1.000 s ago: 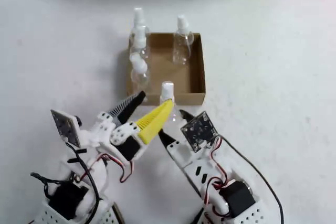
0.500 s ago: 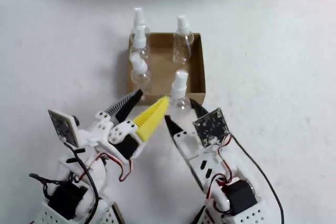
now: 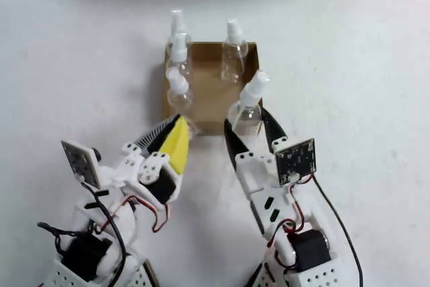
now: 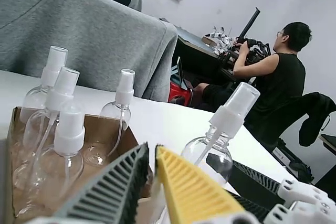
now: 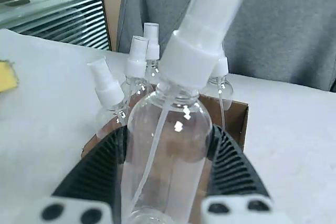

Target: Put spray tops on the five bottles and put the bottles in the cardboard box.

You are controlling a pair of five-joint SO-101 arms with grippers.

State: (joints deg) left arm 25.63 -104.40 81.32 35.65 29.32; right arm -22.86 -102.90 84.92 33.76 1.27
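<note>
- The cardboard box (image 3: 208,95) sits in the middle of the white table (image 3: 349,65), just past the two arms.
- Inside the box, three bottles (image 3: 179,65) stand in a row along the side nearer the left arm. Each one wears a white spray top (image 3: 179,48).
- A lone bottle (image 3: 233,58) stands in the far corner on the other side of the box. It has its white top on too.
- The right gripper (image 3: 250,129) is squeezing the fifth bottle (image 3: 246,113). Its two black fingers (image 3: 232,142) press on the clear round body, one on each side.
- That bottle is at the near corner of the box on the right arm's side, in front of the lone bottle.
- It is tipped, with its white head (image 3: 256,87) leaning away from the arm, over the box's side wall.
- I cannot tell if its bottom touches the box floor.
- The left gripper (image 3: 177,124) is pinched together with nothing in it. Its yellow finger (image 3: 176,144) and its grey ribbed finger (image 3: 156,138) lie almost flat against each other, with just a thin crack between them.
- The tip of the left gripper is right by the near wall of the box. It is close to the nearest bottle of the row.
- The two grippers are side by side, near each other but apart.
</note>
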